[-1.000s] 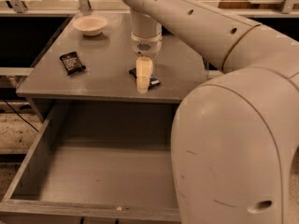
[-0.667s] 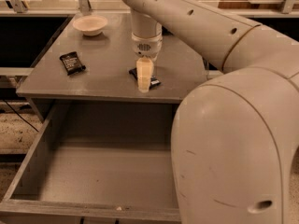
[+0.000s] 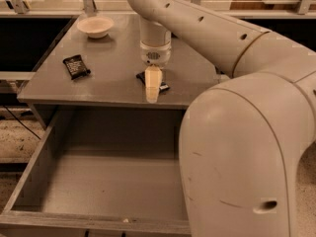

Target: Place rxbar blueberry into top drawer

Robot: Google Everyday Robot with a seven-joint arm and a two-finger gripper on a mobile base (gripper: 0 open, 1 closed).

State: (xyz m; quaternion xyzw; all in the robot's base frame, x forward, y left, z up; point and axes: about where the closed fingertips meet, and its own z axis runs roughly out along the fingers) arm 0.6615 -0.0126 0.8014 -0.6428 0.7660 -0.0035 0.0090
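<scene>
Arches in from 3 o'clock with wrist pointing straight down, holding the gripper (image 3: 153, 85) right over the rxbar blueberry (image 3: 142, 76), lying flat on the desk (image 3: 108, 58) near its 6 o'clock edge, above the pulled-open top drawer (image 3: 108, 181). Cannot tell whether clamped on it or apart.

Overall light: warm, yellowish and moderate, with no harsh glare.
Table (image 3: 113, 68): top evenly lit, with a faint paler sheen toward its back edge near the bowl (image 3: 95, 26).
Gripper (image 3: 153, 85): hangs pointing down over the table's front middle; its cream shell catches the light.
Drawer (image 3: 98, 181): below the table's front edge; its back wall is shaded by the table top, its floor lighter toward the front.
Arm (image 3: 247, 132): right of the table, the palest surface, with soft shading on its underside.
Surroundings: nearly black to either side of the table.
</scene>
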